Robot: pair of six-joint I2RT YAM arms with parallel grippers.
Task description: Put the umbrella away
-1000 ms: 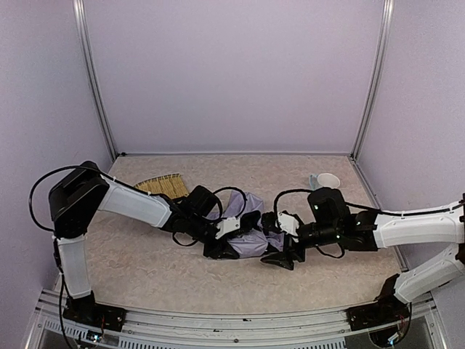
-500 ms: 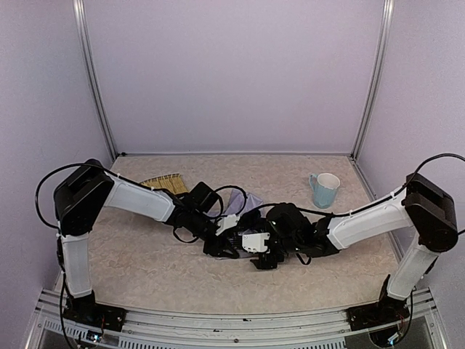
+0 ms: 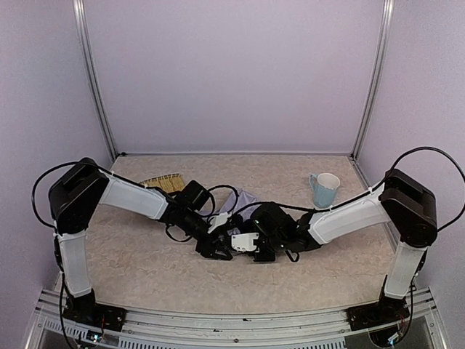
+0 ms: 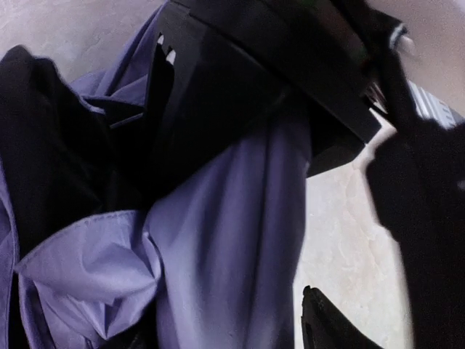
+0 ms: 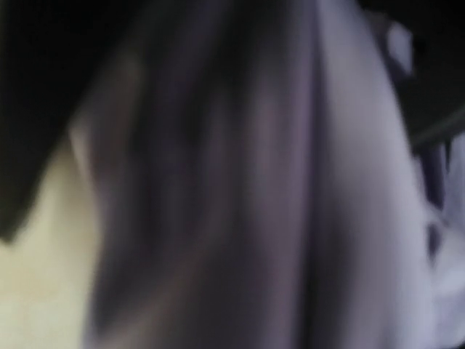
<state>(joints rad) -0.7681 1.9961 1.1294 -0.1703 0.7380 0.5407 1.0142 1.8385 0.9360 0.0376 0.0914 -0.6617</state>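
The umbrella (image 3: 237, 201) lies crumpled mid-table, mostly covered by both arms; only a strip of lavender fabric shows from above. My left gripper (image 3: 215, 245) sits at its left end. In the left wrist view the lavender canopy (image 4: 218, 240) with its black underside fills the frame, and one black fingertip (image 4: 327, 321) stands clear of the cloth with bare table between; the other finger is hidden. My right gripper (image 3: 251, 243) presses in from the right. Its wrist view is a blur of lavender fabric (image 5: 290, 182), with no fingers showing.
A woven straw tray (image 3: 164, 183) lies behind the left forearm. A pale blue mug (image 3: 324, 189) stands at the back right. Metal posts and walls close the back corners. Black cables loop over both wrists.
The right arm came down and slightly left onto the umbrella, uncovering the mug. The bundle and both grippers shifted slightly left. The left finger now stands off the cloth.
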